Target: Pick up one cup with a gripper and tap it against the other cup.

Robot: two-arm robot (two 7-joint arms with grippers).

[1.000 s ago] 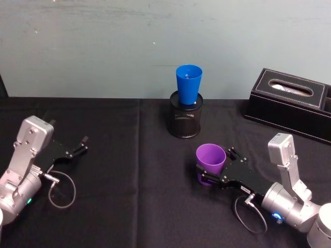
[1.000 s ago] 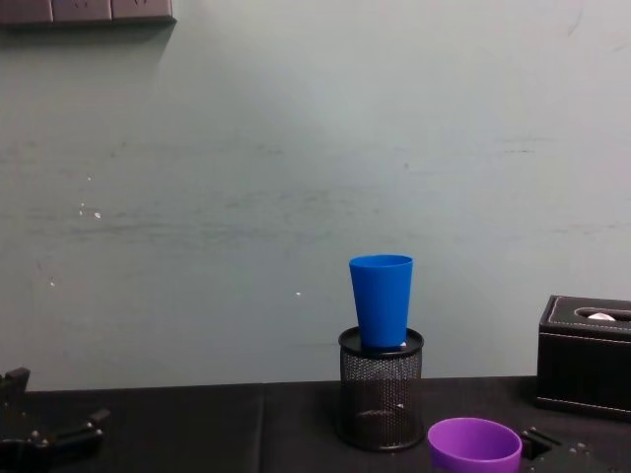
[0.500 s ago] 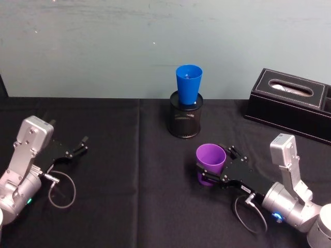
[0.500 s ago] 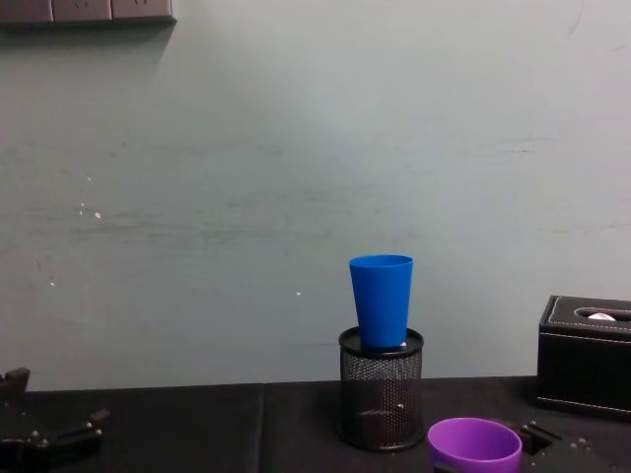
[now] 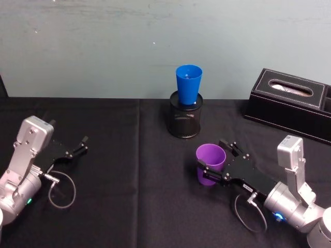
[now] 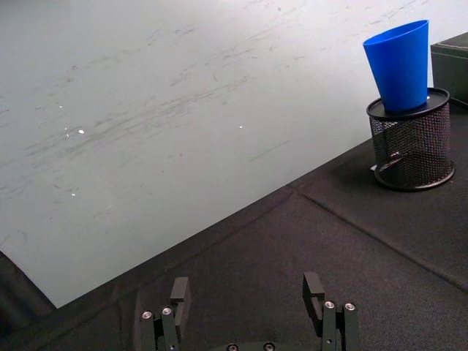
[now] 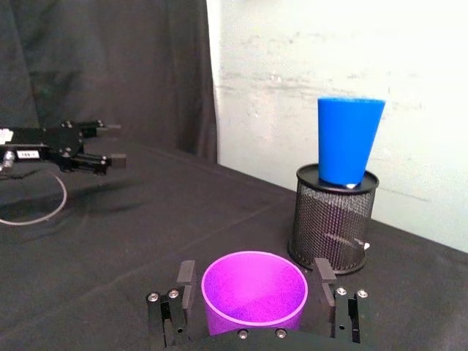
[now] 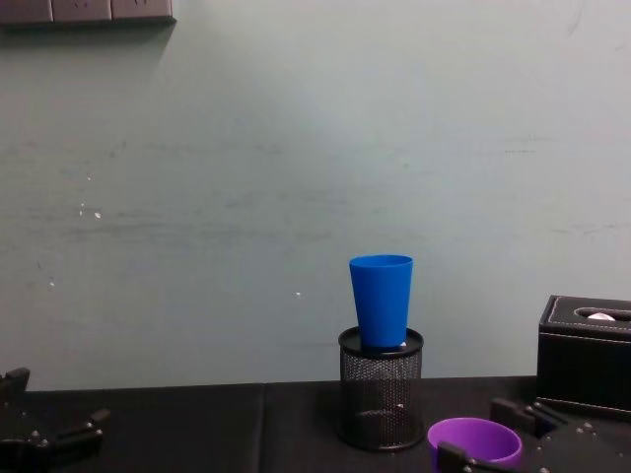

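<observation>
Purple cup (image 5: 210, 163) sits upright on the black tabletop (image 5: 139, 175), near the mesh pen holder (image 5: 185, 121) and in front of it. Blue cup (image 5: 188, 84) stands on top of that upturned holder, sticking up high. Right pincer (image 7: 254, 292) wide apart, one finger each side of the purple cup, not squeezing yet. Looks light, thin and bendy, a bit slippery. Best gripped gently around the middle. Left pincer (image 6: 248, 300) apart too, parked far off to the holder's left.
</observation>
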